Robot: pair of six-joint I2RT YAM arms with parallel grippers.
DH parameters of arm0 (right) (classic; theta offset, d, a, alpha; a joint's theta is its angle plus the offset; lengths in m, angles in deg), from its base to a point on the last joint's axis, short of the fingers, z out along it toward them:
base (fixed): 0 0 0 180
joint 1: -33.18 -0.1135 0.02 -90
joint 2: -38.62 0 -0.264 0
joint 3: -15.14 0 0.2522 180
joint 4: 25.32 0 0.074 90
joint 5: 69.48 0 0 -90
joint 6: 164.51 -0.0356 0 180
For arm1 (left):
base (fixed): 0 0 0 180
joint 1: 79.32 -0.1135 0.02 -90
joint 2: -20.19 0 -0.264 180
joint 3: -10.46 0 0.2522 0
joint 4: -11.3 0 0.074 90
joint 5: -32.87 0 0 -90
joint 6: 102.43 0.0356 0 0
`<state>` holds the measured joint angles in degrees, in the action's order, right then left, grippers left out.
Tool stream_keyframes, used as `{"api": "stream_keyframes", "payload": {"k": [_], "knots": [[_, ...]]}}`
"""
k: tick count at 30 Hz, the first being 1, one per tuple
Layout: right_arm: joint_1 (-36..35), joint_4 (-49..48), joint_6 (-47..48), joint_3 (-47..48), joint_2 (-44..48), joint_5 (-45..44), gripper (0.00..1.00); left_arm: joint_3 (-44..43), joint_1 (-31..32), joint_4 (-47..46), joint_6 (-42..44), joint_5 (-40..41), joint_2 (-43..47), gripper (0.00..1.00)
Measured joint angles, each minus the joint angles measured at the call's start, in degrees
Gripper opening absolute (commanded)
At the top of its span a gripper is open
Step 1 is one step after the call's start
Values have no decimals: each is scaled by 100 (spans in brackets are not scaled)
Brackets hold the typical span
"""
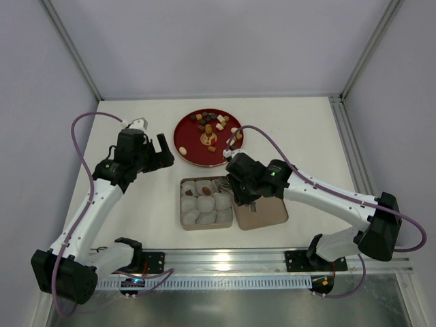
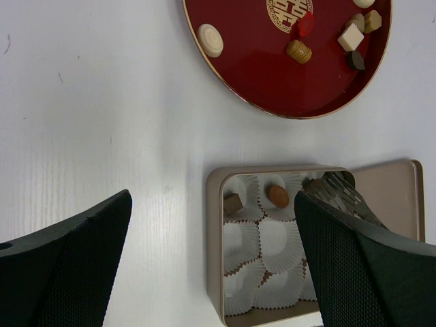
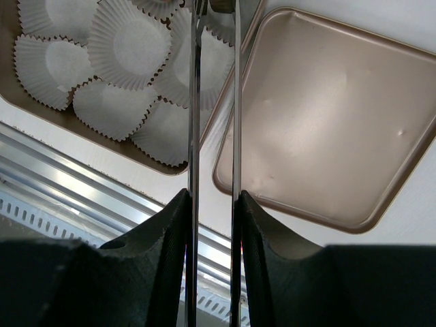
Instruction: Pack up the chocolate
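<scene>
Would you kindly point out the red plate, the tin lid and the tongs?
red plate (image 2: 252, 68), left wrist view, bare floor.
tin lid (image 3: 327, 122), right wrist view, bare inside.
tongs (image 3: 196, 102), right wrist view, left blade.

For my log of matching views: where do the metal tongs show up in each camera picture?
Top external: the tongs are at centre, over the tin's far right corner, and largely hidden.
Left wrist: right of centre, tips over the tin's upper right cup.
Right wrist: two thin blades up the middle, pinched by the right tool.
Shared landmark: the tin of paper cups.
</scene>
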<state>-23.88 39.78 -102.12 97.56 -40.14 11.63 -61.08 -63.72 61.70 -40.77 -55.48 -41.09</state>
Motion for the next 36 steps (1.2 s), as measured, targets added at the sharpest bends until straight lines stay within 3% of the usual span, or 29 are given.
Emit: {"api": "stream_keyframes", "payload": {"k": [12, 19, 26, 36], "knots": [[68, 197, 149, 542, 42, 4, 39, 0, 0, 0, 0, 0, 0, 100], [1012, 240, 623, 1298, -83, 153, 39, 0, 0, 2, 0, 0, 0, 100], [1926, 181, 1268, 2527, -1246, 219, 39, 0, 0, 2, 0, -2, 0, 100], [2463, 262, 1823, 3040, -2509, 358, 42, 0, 0, 0, 0, -17, 0, 100]]}}
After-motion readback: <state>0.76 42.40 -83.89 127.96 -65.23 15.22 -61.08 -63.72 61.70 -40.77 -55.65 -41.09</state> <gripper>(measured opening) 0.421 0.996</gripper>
